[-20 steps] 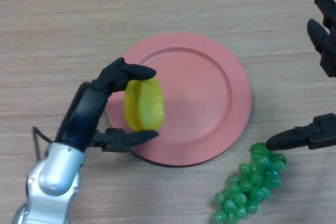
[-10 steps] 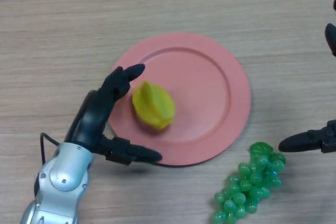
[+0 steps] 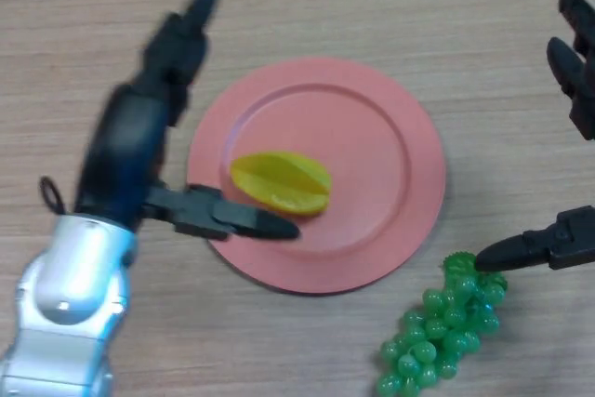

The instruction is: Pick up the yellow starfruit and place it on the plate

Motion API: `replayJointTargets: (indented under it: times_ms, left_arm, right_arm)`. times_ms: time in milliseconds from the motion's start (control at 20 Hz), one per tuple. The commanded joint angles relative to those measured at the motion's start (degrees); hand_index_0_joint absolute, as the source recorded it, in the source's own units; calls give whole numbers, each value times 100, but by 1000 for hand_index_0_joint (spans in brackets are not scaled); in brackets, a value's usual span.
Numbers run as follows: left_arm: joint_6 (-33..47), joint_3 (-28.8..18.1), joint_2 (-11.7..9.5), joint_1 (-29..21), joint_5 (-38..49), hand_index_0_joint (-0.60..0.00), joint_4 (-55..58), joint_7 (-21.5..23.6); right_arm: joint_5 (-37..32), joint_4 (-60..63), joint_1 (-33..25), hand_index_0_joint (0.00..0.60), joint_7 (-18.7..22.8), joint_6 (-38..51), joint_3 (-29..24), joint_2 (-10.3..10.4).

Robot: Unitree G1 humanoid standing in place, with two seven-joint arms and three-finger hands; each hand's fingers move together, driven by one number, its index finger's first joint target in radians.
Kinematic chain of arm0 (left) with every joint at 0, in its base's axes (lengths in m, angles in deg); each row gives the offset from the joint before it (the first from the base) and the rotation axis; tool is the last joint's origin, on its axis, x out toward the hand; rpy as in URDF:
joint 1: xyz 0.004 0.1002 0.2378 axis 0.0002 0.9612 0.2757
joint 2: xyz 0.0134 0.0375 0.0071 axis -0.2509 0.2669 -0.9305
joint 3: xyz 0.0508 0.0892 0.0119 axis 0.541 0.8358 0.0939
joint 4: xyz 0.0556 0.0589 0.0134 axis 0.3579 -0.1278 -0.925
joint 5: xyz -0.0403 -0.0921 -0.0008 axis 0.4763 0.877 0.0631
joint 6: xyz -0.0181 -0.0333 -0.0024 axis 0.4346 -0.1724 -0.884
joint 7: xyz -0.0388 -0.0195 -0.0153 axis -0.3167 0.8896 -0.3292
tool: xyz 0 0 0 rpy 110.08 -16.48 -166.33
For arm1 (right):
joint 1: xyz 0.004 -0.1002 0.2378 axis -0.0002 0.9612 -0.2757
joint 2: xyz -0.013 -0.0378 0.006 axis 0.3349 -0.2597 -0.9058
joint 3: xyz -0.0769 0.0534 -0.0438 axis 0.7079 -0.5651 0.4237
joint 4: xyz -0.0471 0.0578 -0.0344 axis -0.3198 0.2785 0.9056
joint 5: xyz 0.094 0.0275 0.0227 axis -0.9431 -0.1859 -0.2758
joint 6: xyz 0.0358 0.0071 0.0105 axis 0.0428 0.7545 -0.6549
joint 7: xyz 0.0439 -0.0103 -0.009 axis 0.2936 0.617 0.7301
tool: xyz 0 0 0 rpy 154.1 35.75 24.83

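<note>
The yellow starfruit [image 3: 281, 182] lies on its side on the left part of the pink plate [image 3: 372, 146]. My left hand [image 3: 139, 137] is open and raised at the plate's left edge, fingers stretched up and away, thumb reaching over the plate's rim just below the starfruit. It holds nothing. My right hand [image 3: 558, 239] is open at the right edge of the view, its thumb near the grapes, its fingers up by the top right.
A bunch of green grapes [image 3: 442, 327] lies on the wooden table [image 3: 307, 6] below and right of the plate, close to my right thumb.
My left hand has let go of the starfruit, opened wide and lifted away to the upper left. The starfruit has tipped over and now lies flat on the plate.
</note>
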Motion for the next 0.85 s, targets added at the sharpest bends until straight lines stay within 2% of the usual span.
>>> replayJointTargets:
  times_ms: [50,200,350,500,650,700,850]
  left_arm:
    - [676,-564,-266,-39,289,0,349,488]
    - [1052,-635,-370,157,508,0,367,210]
    - [1443,-660,-345,352,523,0,455,-22]
    - [1635,-891,-378,587,872,0,525,-393]
    - [1543,-1139,-447,565,976,0,620,-337]
    - [1627,-1325,-549,482,964,0,611,-368]
    - [1794,-1454,-653,397,934,0,477,-386]
  right_arm:
    - [-139,-463,-165,0,148,563,-307,-157]
    - [-162,-514,-35,0,279,702,-205,-67]
    - [-222,-617,-14,0,236,702,-186,-54]
    - [-329,-639,-11,0,266,646,-74,-9]
    - [-283,-640,-93,0,265,407,143,16]
    - [-267,-659,-153,0,183,275,165,-1]
    - [-316,-731,-161,0,151,198,142,-1]
